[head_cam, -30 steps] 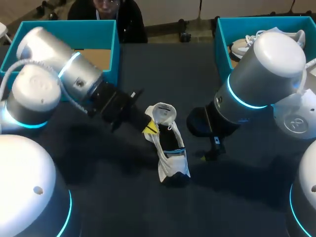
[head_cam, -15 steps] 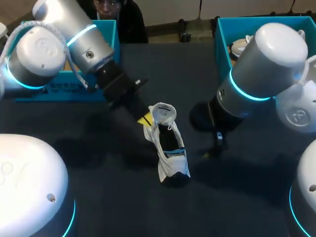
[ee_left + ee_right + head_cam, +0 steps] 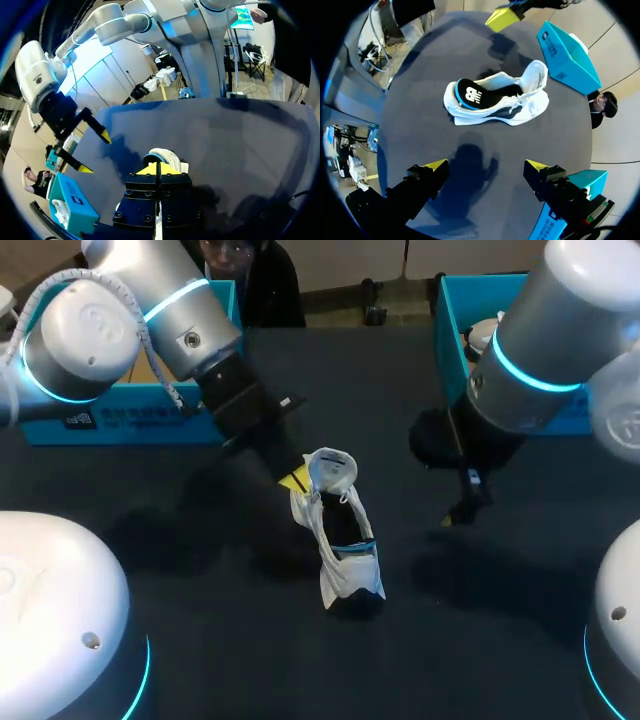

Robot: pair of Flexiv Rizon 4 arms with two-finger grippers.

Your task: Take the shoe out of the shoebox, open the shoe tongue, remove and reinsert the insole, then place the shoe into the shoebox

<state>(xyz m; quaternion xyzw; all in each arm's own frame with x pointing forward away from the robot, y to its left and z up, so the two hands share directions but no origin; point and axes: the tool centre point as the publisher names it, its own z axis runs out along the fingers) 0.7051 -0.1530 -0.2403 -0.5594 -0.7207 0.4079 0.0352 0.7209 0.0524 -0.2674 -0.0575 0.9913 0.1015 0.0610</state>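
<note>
At the middle of the dark tabletop (image 3: 215, 640) rests the white shoe (image 3: 338, 535), outside both boxes, its black insole (image 3: 470, 93) showing through the blue-trimmed opening. A white logo is printed on the insole at one end of the shoe, and a white flap (image 3: 535, 75) stands up at the other end. The left end effector (image 3: 157, 169) hangs close beside that flap end, its yellow tips pressed narrowly together with nothing seen between them. From the right wrist view it appears clear of the shoe rather than touching it. The right end effector (image 3: 486, 165) sits off to the other side of the shoe, near but apart. Its two yellow-tipped fingers are spread wide and hold nothing, and only bare tabletop lies between them. Beyond the shoe on the left arm's side stands a teal shoebox (image 3: 130, 422). It carries a small dark label and a line of print along its near wall, too small to make out. A second teal shoebox (image 3: 446, 335) stands well apart from the shoe on the right arm's side, partly hidden by that arm, with another pale shoe (image 3: 483, 337) lying inside it. The right wrist view shows more print on the side of this box, also too small to make out.
</note>
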